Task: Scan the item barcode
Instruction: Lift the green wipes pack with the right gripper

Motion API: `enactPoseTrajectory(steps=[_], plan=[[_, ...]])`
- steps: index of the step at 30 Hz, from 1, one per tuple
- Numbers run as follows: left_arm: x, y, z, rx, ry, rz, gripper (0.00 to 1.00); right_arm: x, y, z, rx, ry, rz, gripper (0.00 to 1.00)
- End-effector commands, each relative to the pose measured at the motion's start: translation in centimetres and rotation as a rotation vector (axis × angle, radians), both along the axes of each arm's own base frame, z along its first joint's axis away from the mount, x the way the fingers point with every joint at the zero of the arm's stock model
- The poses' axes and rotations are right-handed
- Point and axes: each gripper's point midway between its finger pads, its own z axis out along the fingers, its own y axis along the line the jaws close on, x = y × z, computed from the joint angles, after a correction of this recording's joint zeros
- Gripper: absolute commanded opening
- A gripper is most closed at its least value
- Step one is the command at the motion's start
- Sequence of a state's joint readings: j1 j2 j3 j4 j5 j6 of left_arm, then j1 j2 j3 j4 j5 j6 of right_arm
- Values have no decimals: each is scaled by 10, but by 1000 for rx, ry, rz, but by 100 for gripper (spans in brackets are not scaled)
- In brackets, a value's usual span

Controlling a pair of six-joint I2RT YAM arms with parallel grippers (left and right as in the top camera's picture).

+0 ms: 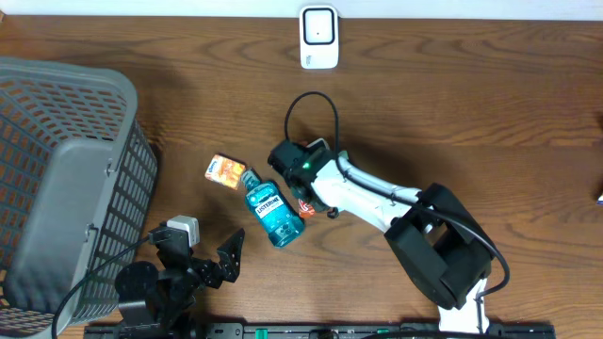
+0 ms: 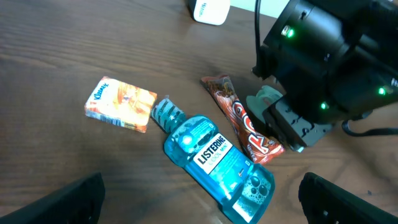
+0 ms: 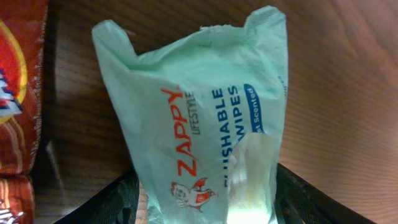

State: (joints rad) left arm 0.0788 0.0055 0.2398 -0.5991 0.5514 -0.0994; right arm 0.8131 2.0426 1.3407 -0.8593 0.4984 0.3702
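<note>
Though Zappy wipes pack sits within right gripper, we cannot tell if clamped; hidden overhead beside Listerine bottle; left gripper splayed.

Bare table lies open at the far right and between the barcode scanner and the centre cluster. The mesh basket blocks the left. The Kleenex pack, Listerine bottle and red snack packet crowd together, gaps narrow.

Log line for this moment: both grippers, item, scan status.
left gripper: open, empty | right gripper: fingers either side of wipes pack, grip unclear | pack: on table, apart from white scanner | scan: not yet done
</note>
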Motion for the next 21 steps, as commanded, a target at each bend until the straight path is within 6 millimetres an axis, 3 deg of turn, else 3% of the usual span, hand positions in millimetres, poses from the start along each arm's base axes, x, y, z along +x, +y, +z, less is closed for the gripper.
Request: enactPoseTrajectory(steps=[1,6,8,15,21], plan=[[0,0,3,7,-14,-8,99,-3,-4,-4,-90,-38,38,64],[0,0,3,7,-14,-8,99,-7,-1,-4,-105,-48,56,60],[0,0,3,7,-14,-8,99,-10,-9,-8,-125,-50,40,58],[0,0,3,7,-14,-8,99,-24,-24,-34,-159,-3,43,38],[0,0,3,7,-14,-8,99,-31,-8,-43,-63,107,71,15]])
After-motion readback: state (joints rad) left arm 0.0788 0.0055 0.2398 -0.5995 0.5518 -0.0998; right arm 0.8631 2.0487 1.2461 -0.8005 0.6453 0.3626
